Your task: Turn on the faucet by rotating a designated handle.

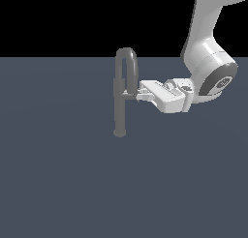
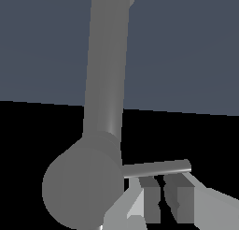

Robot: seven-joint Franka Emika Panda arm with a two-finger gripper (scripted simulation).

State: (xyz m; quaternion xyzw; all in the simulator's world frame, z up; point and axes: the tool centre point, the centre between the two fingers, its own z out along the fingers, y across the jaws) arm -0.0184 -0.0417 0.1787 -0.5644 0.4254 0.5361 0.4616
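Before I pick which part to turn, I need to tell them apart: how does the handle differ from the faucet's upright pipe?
The handle is a thin short rod, while the pipe is thick and tall. The handle sticks out sideways, toward the gripper; the pipe stands upright from a small round foot and bends over into a spout. Both are plain dark grey metal.

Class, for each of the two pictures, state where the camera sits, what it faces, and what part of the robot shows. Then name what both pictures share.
Exterior view: off the arm, looking level at the faucet on a grey floor; the white arm reaches in from the exterior view's right, its end effector at the handle.
Wrist view: on the wrist, close to the faucet, looking along the pipe; only two fingers show, just beside the handle.
Shared: faucet, handle, end effector.
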